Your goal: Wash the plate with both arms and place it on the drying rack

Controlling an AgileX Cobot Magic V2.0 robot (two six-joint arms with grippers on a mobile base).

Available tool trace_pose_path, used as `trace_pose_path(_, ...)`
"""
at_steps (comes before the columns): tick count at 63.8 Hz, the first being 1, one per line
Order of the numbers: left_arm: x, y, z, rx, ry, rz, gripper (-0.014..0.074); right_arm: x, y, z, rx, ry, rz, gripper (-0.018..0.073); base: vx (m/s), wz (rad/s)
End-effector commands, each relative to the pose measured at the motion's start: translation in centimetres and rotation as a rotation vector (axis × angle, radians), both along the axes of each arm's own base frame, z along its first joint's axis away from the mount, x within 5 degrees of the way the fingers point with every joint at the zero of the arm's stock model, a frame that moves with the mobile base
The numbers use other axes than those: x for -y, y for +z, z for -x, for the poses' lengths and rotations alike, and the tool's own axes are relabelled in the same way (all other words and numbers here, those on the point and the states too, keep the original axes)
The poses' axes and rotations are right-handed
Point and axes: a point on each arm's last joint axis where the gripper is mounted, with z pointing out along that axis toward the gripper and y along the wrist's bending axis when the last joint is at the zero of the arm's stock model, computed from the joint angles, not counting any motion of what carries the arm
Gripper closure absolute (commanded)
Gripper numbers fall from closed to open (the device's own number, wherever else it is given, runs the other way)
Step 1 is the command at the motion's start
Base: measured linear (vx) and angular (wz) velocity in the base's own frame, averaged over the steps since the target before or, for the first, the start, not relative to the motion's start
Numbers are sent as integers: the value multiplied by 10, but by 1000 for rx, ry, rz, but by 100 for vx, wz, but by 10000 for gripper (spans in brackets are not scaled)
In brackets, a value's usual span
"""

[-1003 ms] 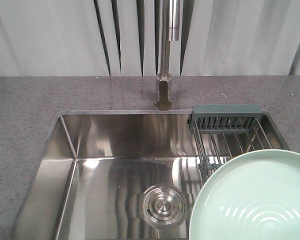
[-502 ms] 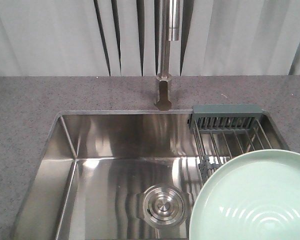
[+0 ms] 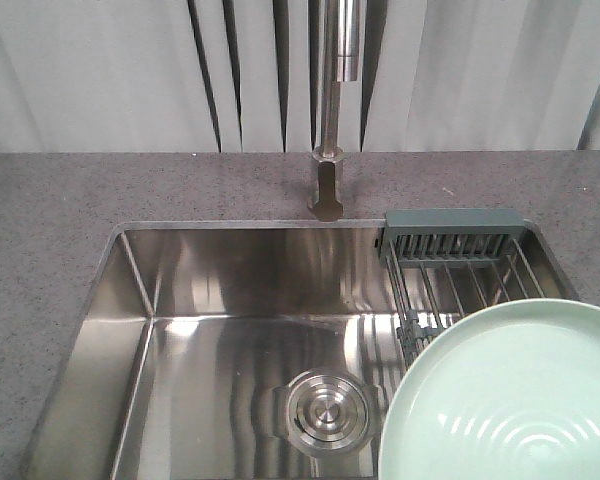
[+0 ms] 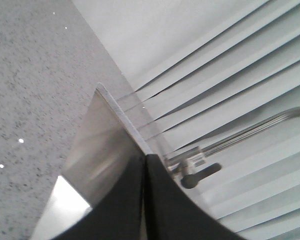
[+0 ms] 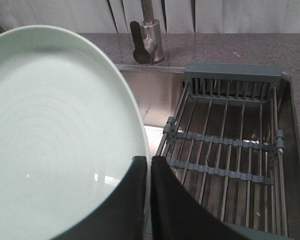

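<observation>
Right wrist view shows the right hand (image 5: 149, 167) clenched on the rim of the plate (image 5: 55, 135), with one black finger on each face. Just to its right, the drying rack (image 5: 230, 150) lies across the sink (image 3: 230, 300). From the front, the pale green plate fills the lower right corner and hides the rack's near end. The left hand (image 4: 145, 170) has its fingers pressed together, seen against the sink's edge and the speckled bench (image 4: 25, 75).
</observation>
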Motion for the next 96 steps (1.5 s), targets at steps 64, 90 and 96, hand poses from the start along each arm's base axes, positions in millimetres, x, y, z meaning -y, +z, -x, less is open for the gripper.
trace_pose_path(64, 39, 169, -126, 90, -450, -397, 523, 0, 14, -3, 85, -15, -29, 561, 0, 0)
trace_pose_path(90, 80, 160, -249, 167, -828, -249, 107, 0, 14, -3, 85, -15, -29, 561, 0, 0)
trace_pose_path(96, 97, 159, -273, 175, -857, -265, 66, 0, 14, -3, 85, -15, -29, 561, 0, 0)
